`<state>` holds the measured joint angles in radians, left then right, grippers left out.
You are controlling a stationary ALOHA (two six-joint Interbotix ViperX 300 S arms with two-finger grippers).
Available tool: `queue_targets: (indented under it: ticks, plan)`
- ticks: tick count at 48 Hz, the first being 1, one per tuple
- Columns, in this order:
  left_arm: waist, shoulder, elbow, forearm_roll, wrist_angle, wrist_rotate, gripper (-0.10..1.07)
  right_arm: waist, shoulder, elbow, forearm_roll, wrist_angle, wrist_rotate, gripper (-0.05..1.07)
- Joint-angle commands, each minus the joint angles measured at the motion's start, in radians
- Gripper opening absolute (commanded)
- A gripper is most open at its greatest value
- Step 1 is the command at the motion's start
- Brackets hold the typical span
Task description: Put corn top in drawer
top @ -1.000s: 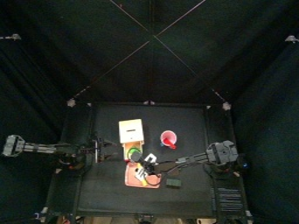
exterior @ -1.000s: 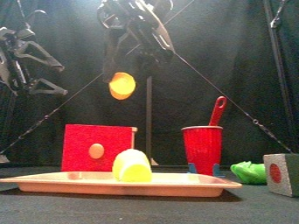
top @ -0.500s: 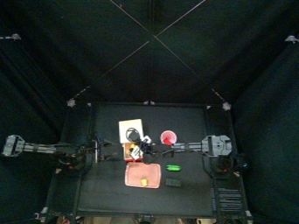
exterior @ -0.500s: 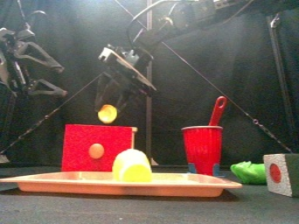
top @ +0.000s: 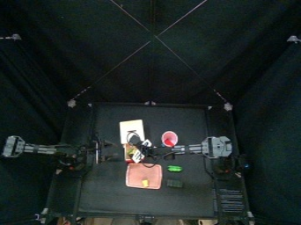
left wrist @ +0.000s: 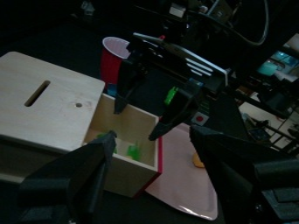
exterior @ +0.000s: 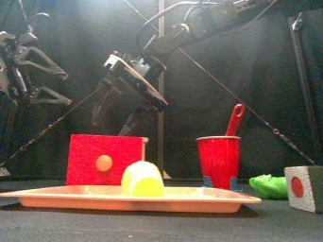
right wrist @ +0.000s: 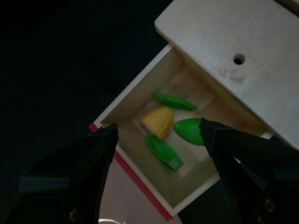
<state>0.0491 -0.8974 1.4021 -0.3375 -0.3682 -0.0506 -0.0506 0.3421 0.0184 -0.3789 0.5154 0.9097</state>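
Note:
The wooden drawer box (top: 132, 132) stands at the table's left middle, its drawer pulled open. In the right wrist view the yellow corn (right wrist: 158, 118) lies inside the open drawer (right wrist: 128, 105) among green pieces. My right gripper (right wrist: 162, 140) hangs open and empty just above it, reaching across the middle (top: 139, 151). In the front view it (exterior: 116, 118) hovers over the drawer's red front (exterior: 108, 159). My left gripper (left wrist: 152, 147) is open, beside the drawer box (left wrist: 47, 96), looking at the drawer.
A red cup (exterior: 218, 161) with a red spoon stands right of the box. A pink tray (exterior: 76, 197) with a yellow-green piece (exterior: 143, 178) lies in front. A green thing (exterior: 269, 184) and a small block (exterior: 303, 187) are at the right.
My right gripper came down over the drawer with the corn and let it go. The corn now lies in the drawer and the jaws are open.

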Motion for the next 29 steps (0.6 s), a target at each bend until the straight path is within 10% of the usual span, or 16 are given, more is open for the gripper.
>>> queue_targets:
  ticks: [1, 29]
  plan:
    - [0.003, 0.003, -0.009, 0.0, -0.005, 0.003, 1.0, 0.0, -0.023, -0.006, 0.006, -0.003, -0.002, 1.02]
    - [0.029, 0.003, -0.002, 0.0, -0.005, 0.003, 1.0, 0.015, -0.034, -0.006, 0.006, -0.003, -0.003, 1.02]
